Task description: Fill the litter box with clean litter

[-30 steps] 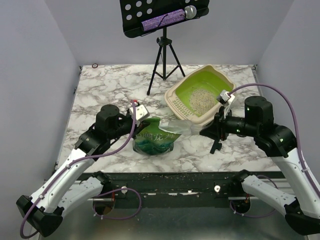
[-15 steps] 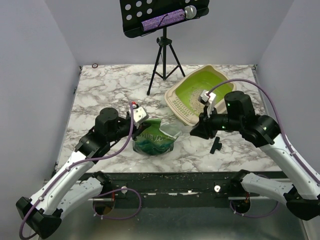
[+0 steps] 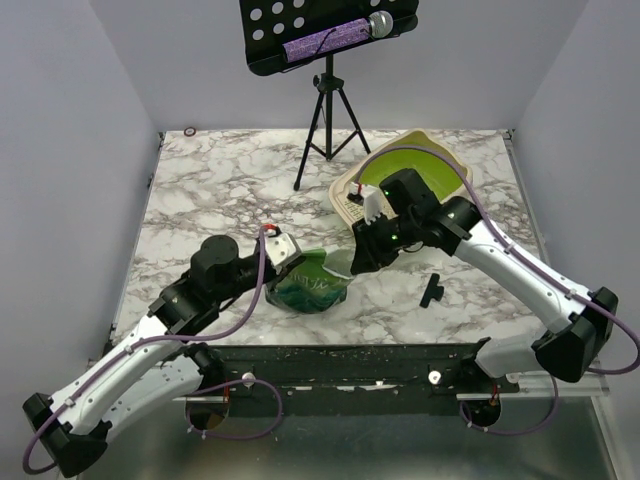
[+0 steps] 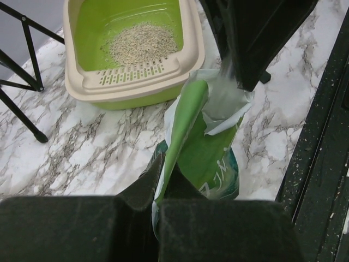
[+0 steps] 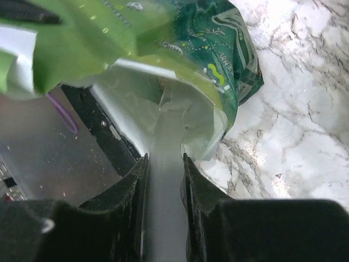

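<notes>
green bag [image 3: 312, 283] pinched by left claw, right claw holding a clear scoop in it; tripod [image 3: 325, 125] left of litter box [image 3: 440, 147].

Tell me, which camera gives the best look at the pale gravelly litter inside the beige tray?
The left wrist view: the grey-beige litter granules lie unobstructed on the tray's green floor. From the top camera the right arm covers them; the right wrist view shows none.

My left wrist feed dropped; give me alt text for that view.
The left gripper pinches the green bag upright while the right gripper holds a clear scoop in its opening. Behind stands the litter box with a small litter pile.
</notes>
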Motion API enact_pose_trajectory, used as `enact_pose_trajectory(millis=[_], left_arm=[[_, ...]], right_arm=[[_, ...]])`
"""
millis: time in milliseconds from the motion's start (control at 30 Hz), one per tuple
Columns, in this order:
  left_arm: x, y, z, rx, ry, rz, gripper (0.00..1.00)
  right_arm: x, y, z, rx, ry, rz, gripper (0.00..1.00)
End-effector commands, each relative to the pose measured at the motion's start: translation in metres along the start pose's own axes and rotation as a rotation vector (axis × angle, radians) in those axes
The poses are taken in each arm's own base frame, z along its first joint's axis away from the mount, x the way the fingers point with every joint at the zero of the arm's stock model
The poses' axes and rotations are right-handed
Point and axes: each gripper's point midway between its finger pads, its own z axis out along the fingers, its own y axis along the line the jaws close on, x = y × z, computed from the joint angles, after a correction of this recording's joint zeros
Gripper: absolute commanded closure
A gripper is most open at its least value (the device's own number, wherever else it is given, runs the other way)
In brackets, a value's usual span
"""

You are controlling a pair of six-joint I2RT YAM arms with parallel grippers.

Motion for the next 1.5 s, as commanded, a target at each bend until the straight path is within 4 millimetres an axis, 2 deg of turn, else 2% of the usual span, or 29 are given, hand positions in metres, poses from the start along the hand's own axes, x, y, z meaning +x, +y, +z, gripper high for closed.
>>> enact_pose_trajectory(millis=[0, 100, 233, 300, 367, 567, 733, 867, 1067, 1267, 1367, 1467], left_arm=[[0.010, 0.009, 0.008, -0.090, 0.066, 0.018, 1.00], [0.019, 0.016, 0.011, -0.153, 0.115, 0.031, 1.00], [0.021, 0.023, 0.010, -0.221, 0.104, 0.049, 1.00], [0.021, 0.022, 0.011, -0.228, 0.104, 0.056, 1.00], [0.024, 0.017, 0.014, -0.211, 0.109, 0.067, 1.00], [0.037, 0.004, 0.023, -0.168, 0.155, 0.092, 1.00], [0.044, 0.003, 0.022, -0.164, 0.187, 0.122, 1.00], [0.042, 0.007, 0.014, -0.177, 0.196, 0.152, 1.00], [0.035, 0.027, -0.006, -0.292, 0.177, 0.198, 1.00], [0.035, 0.047, -0.024, -0.414, 0.174, 0.239, 1.00], [0.038, 0.046, -0.024, -0.410, 0.167, 0.250, 1.00], [0.041, 0.041, -0.021, -0.375, 0.184, 0.246, 1.00]], right_arm=[[0.004, -0.021, 0.004, 0.142, 0.051, 0.148, 0.99], [0.011, -0.033, 0.004, 0.214, 0.076, 0.181, 0.99], [0.036, -0.044, 0.007, 0.260, 0.140, 0.208, 1.00], [0.049, -0.048, 0.014, 0.247, 0.164, 0.228, 1.00], [0.051, -0.050, 0.026, 0.210, 0.141, 0.254, 0.99], [0.044, -0.047, 0.048, 0.087, 0.025, 0.306, 1.00], [0.055, -0.032, 0.070, -0.077, 0.005, 0.340, 1.00], [0.061, -0.019, 0.092, -0.226, 0.015, 0.382, 0.99], [0.042, -0.006, 0.116, -0.354, -0.012, 0.407, 0.99], [0.007, 0.017, 0.134, -0.424, -0.083, 0.417, 0.99], [-0.004, 0.022, 0.139, -0.473, -0.120, 0.453, 0.99], [-0.011, 0.026, 0.135, -0.514, -0.168, 0.449, 0.99]])
